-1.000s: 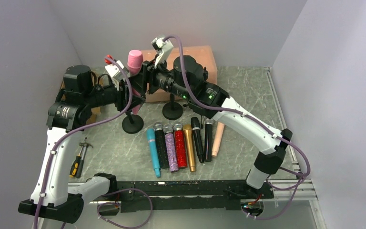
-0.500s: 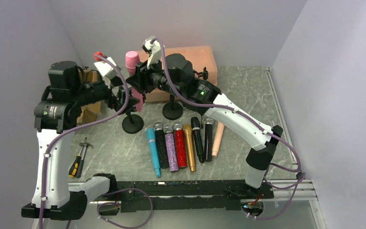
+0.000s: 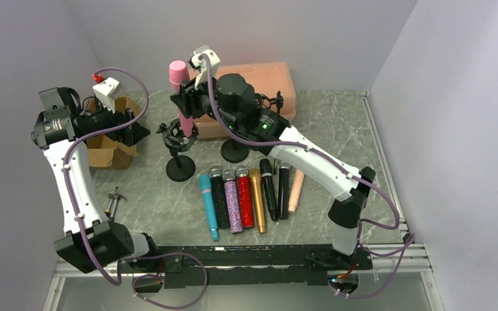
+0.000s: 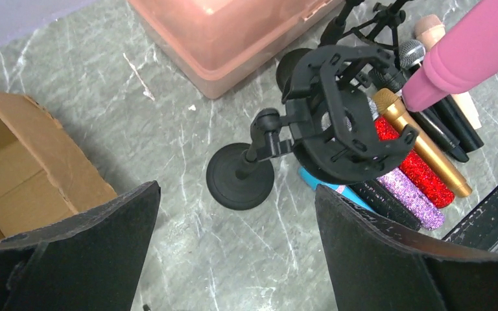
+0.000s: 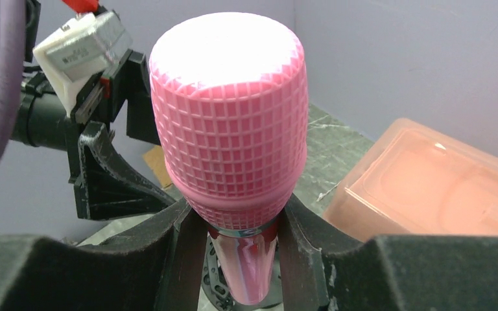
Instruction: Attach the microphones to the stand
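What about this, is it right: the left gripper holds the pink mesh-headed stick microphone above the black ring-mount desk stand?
Not the left. The right gripper holds the pink mesh-headed stick microphone above the black ring-mount desk stand; the right wrist view shows its jaws clamped just below the head. The left gripper is open and empty.

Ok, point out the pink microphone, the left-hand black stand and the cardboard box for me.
pink microphone (image 3: 179,72), top external view, on its mesh head.
left-hand black stand (image 3: 180,170), top external view, on its round base.
cardboard box (image 4: 19,162), left wrist view, on its wall.
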You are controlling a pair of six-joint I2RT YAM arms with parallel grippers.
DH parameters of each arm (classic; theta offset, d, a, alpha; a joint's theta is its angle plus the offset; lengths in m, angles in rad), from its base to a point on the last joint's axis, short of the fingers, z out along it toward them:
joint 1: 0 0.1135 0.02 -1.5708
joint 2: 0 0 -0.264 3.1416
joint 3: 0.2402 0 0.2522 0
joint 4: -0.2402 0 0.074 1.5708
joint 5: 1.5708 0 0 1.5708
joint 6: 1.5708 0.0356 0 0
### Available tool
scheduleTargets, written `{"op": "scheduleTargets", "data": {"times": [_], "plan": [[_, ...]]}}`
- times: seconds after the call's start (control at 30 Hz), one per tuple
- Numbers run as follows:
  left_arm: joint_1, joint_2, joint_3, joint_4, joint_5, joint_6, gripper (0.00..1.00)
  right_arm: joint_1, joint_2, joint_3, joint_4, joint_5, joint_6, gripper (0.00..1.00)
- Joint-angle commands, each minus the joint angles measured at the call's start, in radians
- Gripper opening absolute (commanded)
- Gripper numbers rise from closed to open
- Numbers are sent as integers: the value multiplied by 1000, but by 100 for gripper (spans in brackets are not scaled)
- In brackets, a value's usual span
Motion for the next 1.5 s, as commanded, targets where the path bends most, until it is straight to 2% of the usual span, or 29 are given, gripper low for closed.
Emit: {"op": "scheduleTargets", "data": {"times": [0.0, 0.13, 0.3, 0.63, 0.83, 1.2, 1.33, 1.47], "plan": [[44, -14, -71, -29, 71, 141, 92, 0, 18, -10, 130, 27, -14, 0], [55, 2, -169, -38, 79, 209, 89, 0, 35, -26, 162, 26, -7, 0], [56, -12, -302, 61, 120, 198, 89, 0, 63, -44, 191, 39, -6, 0], [55, -44, -515, 421, 234, -2, 91, 0, 79, -98, 241, 64, -4, 0], [31, -67, -584, 620, 203, -115, 90, 0, 67, -155, 267, 62, 0, 0], [-78, -87, -661, 830, 95, -227, 88, 0, 59, -213, 277, 54, 17, 0], [-83, -65, -686, 897, 87, -257, 84, -1, 60, -221, 274, 41, 38, 0], [-88, -39, -706, 978, 104, -293, 74, 0, 69, -212, 265, 34, 56, 0]]}}
